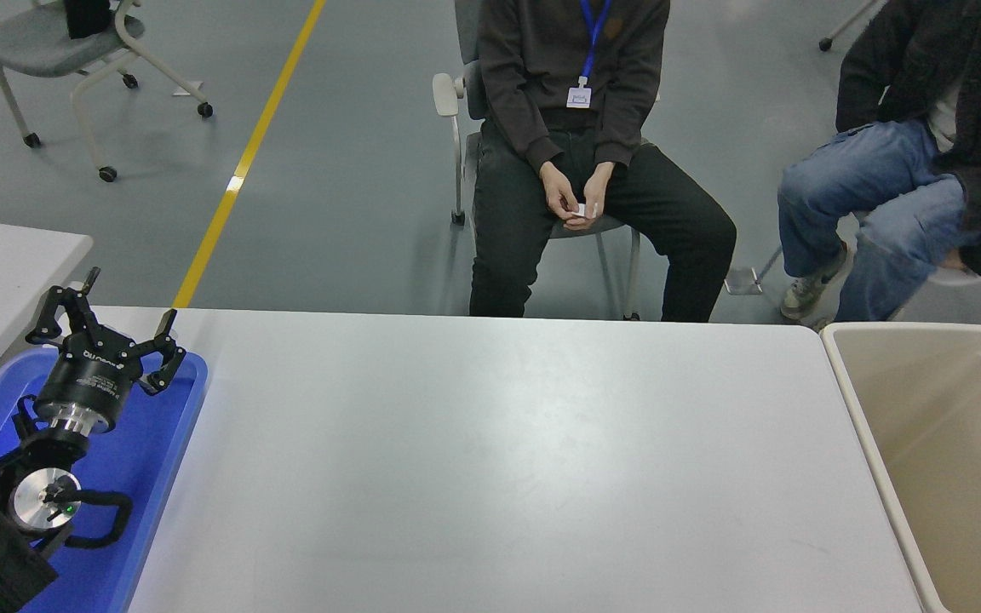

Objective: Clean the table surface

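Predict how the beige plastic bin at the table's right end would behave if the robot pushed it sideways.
The beige plastic bin shows only bare walls inside, so it is probably light and would likely slide easily. Its walls look thin and smooth; they may flex under a push. It seems deep, so a push high on the rim might tip it rather than slide it.

From my head camera I see only the left arm: matte black housings joined by a polished silver collar, with a round silver cap at the lower joint bearing a small green light. A black cable loops beside that cap. The left gripper is black, with slender linkage fingers and white lettering across its cylindrical body, too small to read.
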Available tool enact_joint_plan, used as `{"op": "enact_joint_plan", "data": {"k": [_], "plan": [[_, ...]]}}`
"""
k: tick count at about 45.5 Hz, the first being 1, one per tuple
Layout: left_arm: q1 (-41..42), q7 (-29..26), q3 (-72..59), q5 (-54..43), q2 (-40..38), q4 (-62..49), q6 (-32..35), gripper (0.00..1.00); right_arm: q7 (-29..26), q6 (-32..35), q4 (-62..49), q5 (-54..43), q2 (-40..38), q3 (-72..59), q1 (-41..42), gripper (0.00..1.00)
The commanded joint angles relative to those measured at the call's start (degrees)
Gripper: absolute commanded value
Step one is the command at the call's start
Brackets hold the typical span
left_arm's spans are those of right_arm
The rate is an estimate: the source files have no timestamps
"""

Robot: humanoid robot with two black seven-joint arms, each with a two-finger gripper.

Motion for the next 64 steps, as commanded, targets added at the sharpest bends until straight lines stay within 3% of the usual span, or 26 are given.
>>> {"op": "enact_joint_plan", "data": {"k": [1, 24, 47, 64], "plan": [[0.0, 0.0, 0.0, 0.0, 0.0, 0.0, 0.02, 1.0, 1.21, -2.33, -12.33, 3.55, 9.71, 0.33, -8.25, 0.0], [0.0, 0.0, 0.0, 0.0, 0.0, 0.0, 0.02, 1.0, 2.88, -2.33, -38.7, 9.35, 28.7, 0.15, -18.72, 0.0], [0.0, 0.0, 0.0, 0.0, 0.0, 0.0, -0.07, 1.0, 2.97, -2.33, -56.72, 10.85, 44.96, 0.15, -22.15, 0.0], [0.0, 0.0, 0.0, 0.0, 0.0, 0.0, 0.02, 1.0, 2.36, -3.56, -57.96, 12.25, 46.9, -0.81, -22.68, 0.0]]}}
